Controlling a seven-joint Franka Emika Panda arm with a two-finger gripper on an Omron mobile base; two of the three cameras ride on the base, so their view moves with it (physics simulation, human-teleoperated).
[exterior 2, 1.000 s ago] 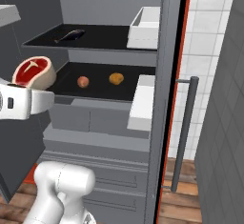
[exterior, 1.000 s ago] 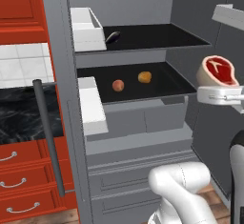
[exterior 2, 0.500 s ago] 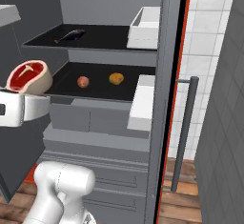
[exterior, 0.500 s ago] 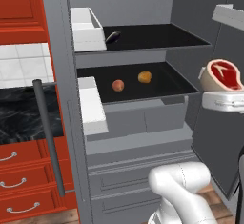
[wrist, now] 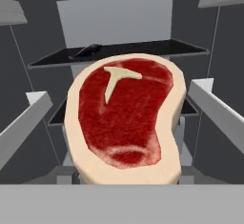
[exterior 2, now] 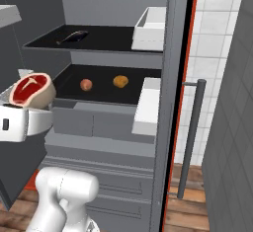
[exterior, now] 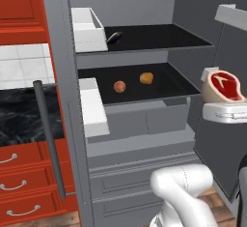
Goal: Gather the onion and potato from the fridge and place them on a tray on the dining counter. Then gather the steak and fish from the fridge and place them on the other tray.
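- Fingers of mine are clamped on the steak [wrist: 126, 116], which stands upright in my gripper [exterior: 223, 109], red face toward the hand camera, so I can carry it clear of the fridge [exterior: 144, 139] without dragging it over a shelf.
- Steak and gripper hang outside the open fridge, in front of its middle shelf, touching no shelf or door bin [exterior 2: 147, 105].
- Top shelf: the fish [exterior 2: 72, 36] lies by itself (my next pick, I judge).
- Middle shelf: two small round items [exterior: 133, 82], one reddish and one orange, sit near each other.
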